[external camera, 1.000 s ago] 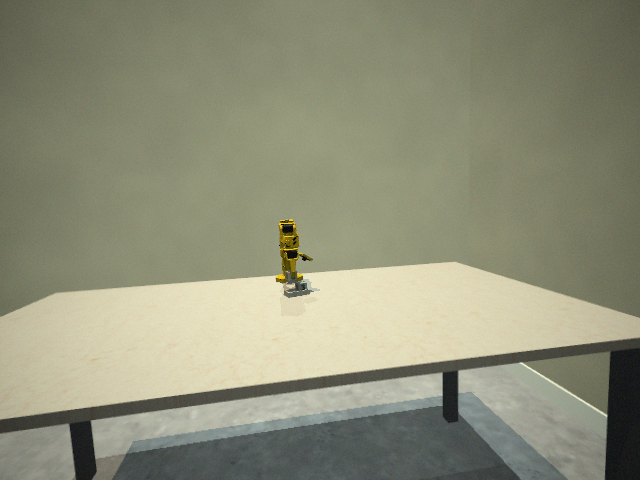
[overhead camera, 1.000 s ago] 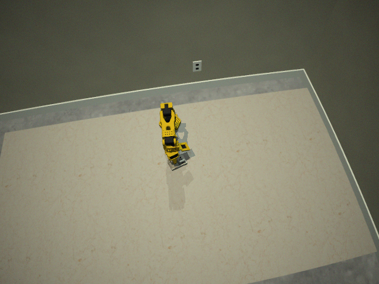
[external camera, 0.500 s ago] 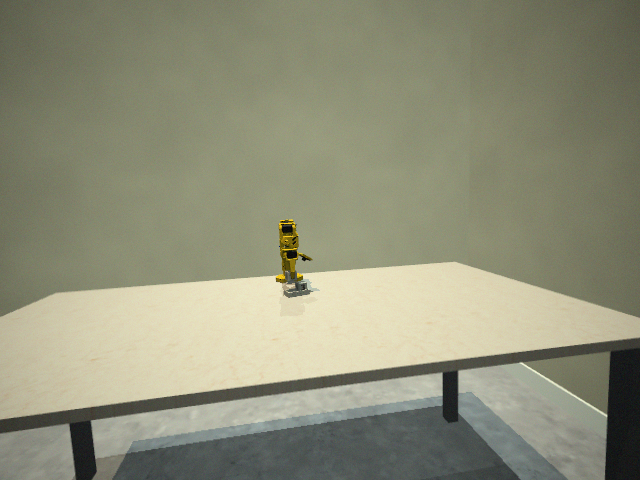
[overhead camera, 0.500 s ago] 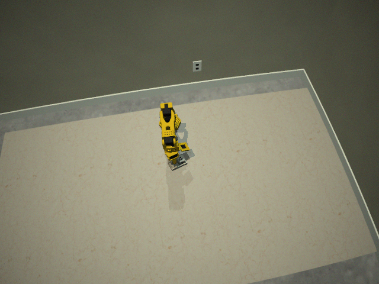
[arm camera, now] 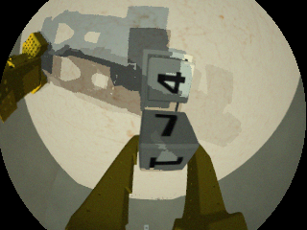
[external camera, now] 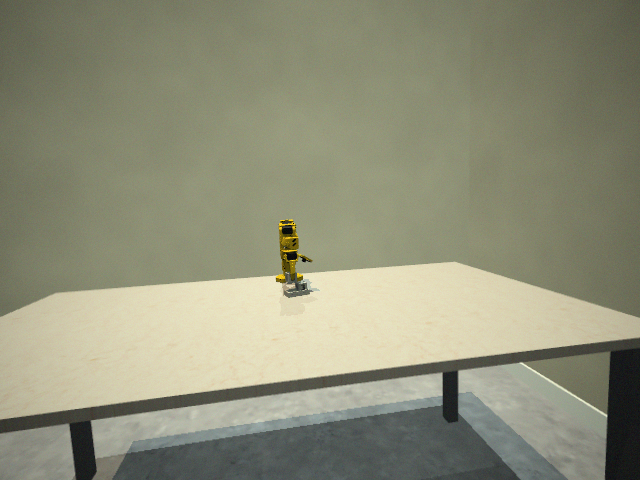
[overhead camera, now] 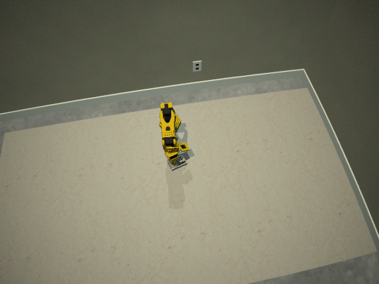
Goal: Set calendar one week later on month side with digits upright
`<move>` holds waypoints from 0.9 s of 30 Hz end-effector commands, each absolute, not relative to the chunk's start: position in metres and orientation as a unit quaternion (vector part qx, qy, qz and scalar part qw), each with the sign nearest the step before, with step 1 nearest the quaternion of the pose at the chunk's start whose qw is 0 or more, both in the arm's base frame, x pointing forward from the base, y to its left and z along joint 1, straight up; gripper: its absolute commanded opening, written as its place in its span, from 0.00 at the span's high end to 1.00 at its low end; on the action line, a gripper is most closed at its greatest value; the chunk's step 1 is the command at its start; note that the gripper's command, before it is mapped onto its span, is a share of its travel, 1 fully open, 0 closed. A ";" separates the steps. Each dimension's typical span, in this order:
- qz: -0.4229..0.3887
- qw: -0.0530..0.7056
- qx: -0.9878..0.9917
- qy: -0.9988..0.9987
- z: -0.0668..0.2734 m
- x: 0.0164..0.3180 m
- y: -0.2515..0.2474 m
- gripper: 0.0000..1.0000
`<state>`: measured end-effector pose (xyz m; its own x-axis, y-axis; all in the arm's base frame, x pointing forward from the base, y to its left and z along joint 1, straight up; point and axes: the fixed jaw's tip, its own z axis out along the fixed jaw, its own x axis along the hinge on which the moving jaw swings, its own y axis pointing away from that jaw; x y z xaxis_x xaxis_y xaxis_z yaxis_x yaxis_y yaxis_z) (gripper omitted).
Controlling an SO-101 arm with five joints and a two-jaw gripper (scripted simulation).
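Going left to right in the wrist view, part of my yellow perforated arm stands out near ten o'clock, well away from the work. Next come my yellow tapering fingers, rising from six o'clock. They are clenched on a grey cube with black digits, one finger on each side. I judge that this opposed grip leaves the numbered faces uncovered: a 7 shows on the upper face and what looks like a 1 on the nearer one. The 7 reads upright from here, the 1 looks turned (my view is turned, so that alone proves nothing about upright).

Toward twelve o'clock, just beyond my cube, sits the pale grey cube marked 4. From above it stands at the three o'clock end of the shallow grey tray, while my fingers reach down at the nine o'clock end. The tray rests on the beige speckled worktop. That spacing, I think, keeps room for my cube beside its neighbour.

I cannot tell whether mine touches the tray's floor, nor read the calendar's display side. I should settle it flat and square before releasing; a skewed release could catch a rim or nudge the other cube.

No visible shift of arm or tray vs. earlier pics, top & ext. views
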<state>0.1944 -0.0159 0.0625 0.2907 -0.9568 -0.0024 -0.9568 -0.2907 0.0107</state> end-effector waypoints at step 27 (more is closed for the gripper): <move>0.025 -0.016 0.805 -0.593 0.063 0.202 -0.018 1.00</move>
<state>0.1979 -0.0161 0.0583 0.2917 -0.9565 0.0056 -0.9564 -0.2918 -0.0107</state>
